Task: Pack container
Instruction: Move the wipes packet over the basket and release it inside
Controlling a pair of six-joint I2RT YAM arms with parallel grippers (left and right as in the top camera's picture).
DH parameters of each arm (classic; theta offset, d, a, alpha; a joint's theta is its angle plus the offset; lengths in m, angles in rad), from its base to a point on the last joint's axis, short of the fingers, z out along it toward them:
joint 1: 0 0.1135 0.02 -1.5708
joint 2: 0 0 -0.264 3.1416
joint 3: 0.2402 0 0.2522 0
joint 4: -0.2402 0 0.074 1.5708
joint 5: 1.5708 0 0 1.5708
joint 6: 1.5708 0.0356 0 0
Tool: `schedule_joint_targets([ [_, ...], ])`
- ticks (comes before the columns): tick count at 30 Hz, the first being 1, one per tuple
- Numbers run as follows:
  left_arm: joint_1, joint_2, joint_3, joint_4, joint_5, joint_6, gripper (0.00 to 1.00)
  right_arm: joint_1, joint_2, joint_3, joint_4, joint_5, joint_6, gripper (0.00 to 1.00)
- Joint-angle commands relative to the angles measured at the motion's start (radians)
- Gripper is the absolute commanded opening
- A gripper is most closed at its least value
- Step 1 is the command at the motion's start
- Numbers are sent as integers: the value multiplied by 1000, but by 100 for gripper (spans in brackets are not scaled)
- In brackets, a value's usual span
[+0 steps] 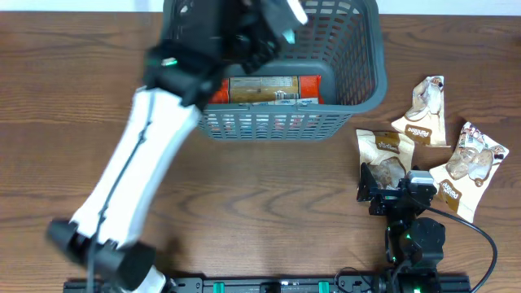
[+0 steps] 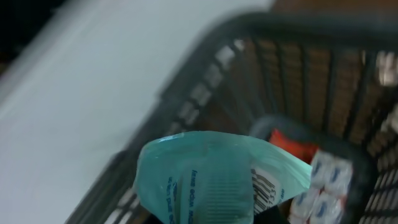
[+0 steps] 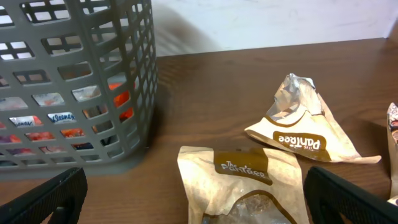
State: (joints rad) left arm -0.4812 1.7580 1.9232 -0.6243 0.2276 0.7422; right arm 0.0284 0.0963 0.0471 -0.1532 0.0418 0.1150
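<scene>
Left gripper (image 1: 285, 18): held above the container's open top. Its fingers are closed on a teal packet (image 2: 217, 180), which hangs just ahead of them with the barcode face showing. The fingers themselves are barely visible in the left wrist view, which is blurred.

Container (image 1: 358, 73): dark grey lattice basket, upright on the wooden table (image 1: 73, 106), directly below the left fingers. Ahead of and below the held packet, an orange packet (image 2: 292, 146) and white-and-blue packets (image 2: 329, 186) lie on the container floor.

Right gripper (image 3: 194, 186): low over the table, fingers spread wide, gripping nothing. A brown-and-cream Pantree packet (image 3: 239, 186) lies flat on the table between the two fingers, clear of the left one; contact with the right finger cannot be determined. A second Pantree packet (image 3: 298, 134), crumpled at its top, lies beyond the fingertips, nearer the right finger and close to the first. A third packet (image 1: 472, 163) lies outside the right finger, only its edge showing in the right wrist view. The container stands beyond the left finger, apart from the packets.
</scene>
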Motion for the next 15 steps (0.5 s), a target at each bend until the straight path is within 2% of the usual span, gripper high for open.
schedule_joint_targets([
  [1,-4,86,16,5,-68,170,6,3,0,-4,3,14,12,99],
  [7,21,238,16,-3,-68,189,7,3,0,-4,3,14,11,99],
  [8,25,255,16,-4,-68,189,15,3,0,-4,3,14,11,99],
  [10,31,283,16,-9,-68,189,17,3,0,-4,3,14,11,99],
  [13,36,306,16,-16,-68,188,26,3,0,-4,3,14,11,99],
  [15,39,309,16,-19,-69,178,40,3,0,-4,3,15,11,99],
])
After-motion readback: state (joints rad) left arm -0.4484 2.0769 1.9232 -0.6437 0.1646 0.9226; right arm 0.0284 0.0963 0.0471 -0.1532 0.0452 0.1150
